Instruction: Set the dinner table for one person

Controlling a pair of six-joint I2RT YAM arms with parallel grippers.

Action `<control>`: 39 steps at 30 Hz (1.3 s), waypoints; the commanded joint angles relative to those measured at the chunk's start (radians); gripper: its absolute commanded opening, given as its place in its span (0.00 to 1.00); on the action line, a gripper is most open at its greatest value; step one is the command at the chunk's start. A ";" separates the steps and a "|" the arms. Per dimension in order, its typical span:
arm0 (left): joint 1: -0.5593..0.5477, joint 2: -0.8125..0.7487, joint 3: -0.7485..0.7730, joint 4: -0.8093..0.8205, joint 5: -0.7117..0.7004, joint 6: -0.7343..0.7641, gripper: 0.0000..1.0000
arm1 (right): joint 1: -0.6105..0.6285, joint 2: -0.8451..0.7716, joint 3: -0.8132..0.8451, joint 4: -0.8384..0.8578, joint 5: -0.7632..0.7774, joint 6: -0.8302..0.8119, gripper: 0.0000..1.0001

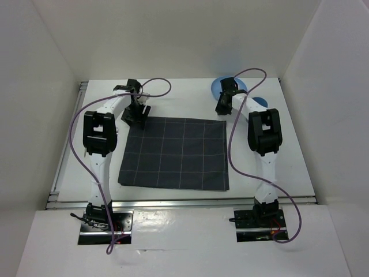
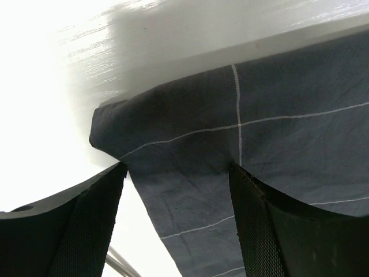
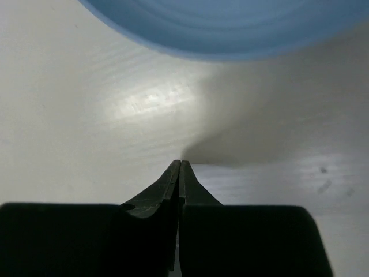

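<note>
A dark grey checked placemat lies flat in the middle of the white dinner table. My left gripper hangs open over the mat's far left corner. In the left wrist view its fingers stand wide apart over the mat's edge, with nothing held between them. A blue plate sits at the back right, partly hidden by my right arm. My right gripper is just in front of it, shut and empty; its closed tips point at bare tabletop short of the plate's rim.
White walls enclose the table on three sides. Aluminium rails run along the left and near edges. Purple cables loop over both arms. The arm bases stand at the near edge.
</note>
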 commanded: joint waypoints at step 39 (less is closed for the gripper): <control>0.016 -0.107 -0.123 0.018 0.071 -0.055 0.79 | -0.043 -0.232 -0.466 0.077 -0.062 0.024 0.03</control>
